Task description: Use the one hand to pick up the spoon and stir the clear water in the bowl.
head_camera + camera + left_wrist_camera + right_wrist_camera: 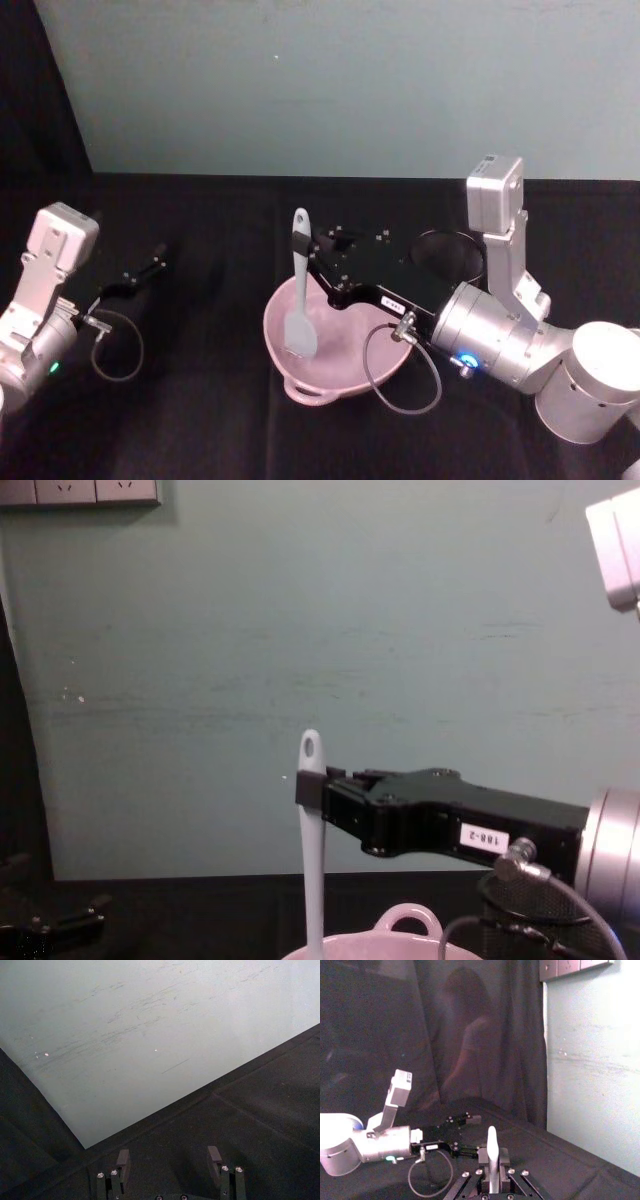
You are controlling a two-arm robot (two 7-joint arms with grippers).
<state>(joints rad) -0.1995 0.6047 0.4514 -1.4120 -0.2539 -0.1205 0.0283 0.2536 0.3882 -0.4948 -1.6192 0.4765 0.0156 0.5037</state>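
Observation:
The white spoon (299, 290) stands nearly upright with its flat head down inside the pale pink bowl (385, 362). My right gripper (303, 241) is shut on the spoon's handle just below the holed end. The chest view shows the spoon (312, 860) gripped by the black right gripper (311, 789) above the bowl's rim (400, 930). In the right wrist view the spoon's handle (491, 1152) rises between the fingers of the right gripper (491, 1156). My left gripper (157, 258) rests open at the far left, away from the bowl; the left wrist view has this gripper (167, 1161) holding nothing.
A black mesh cup (448, 255) stands behind the right arm, right of the bowl. A grey cable (400, 378) loops from the right wrist over the bowl's front right rim. The table is covered in black cloth (200, 410), with a pale wall (320, 80) behind.

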